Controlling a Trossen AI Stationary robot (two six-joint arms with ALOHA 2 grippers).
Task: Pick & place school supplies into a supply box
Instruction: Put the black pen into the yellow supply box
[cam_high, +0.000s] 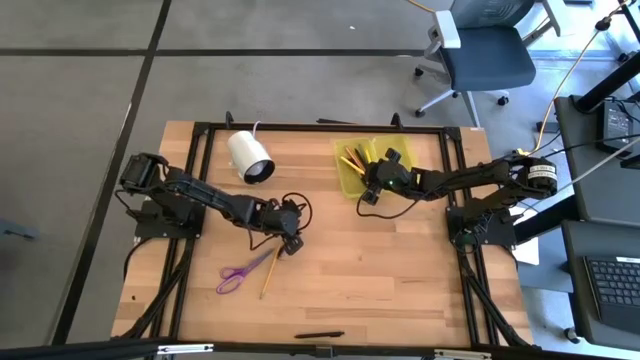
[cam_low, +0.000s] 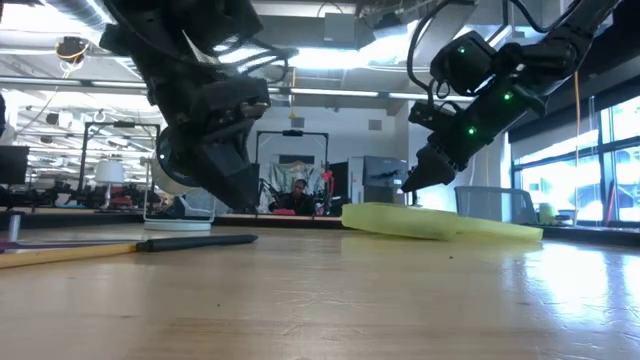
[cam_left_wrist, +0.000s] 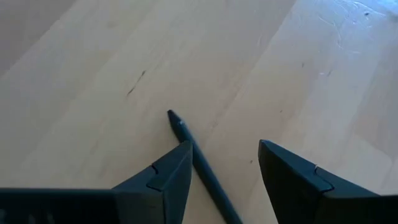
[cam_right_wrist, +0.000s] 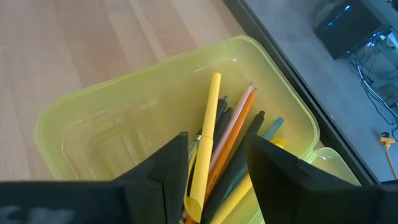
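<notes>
My left gripper (cam_left_wrist: 224, 158) is open, low over the wood near the table's middle (cam_high: 290, 238). A black pen (cam_left_wrist: 198, 163) lies flat on the table between its fingers, close to one of them; I cannot tell whether it touches. My right gripper (cam_right_wrist: 217, 142) is open and hovers over the yellow-green supply box (cam_high: 352, 168) at the far edge. Inside the box (cam_right_wrist: 124, 124) lie several pencils and pens (cam_right_wrist: 214, 134), yellow, orange and dark. Purple-handled scissors (cam_high: 238, 276) and a yellow pencil (cam_high: 268, 280) lie flat toward the near left.
A white cylinder (cam_high: 250, 157) with a cable lies at the far left. Another black pen (cam_high: 320, 335) lies by the near edge. A black frame (cam_high: 300, 127) borders the table. Bare wood spreads across the near right (cam_high: 400, 280). An office chair (cam_high: 485, 55) stands beyond the table.
</notes>
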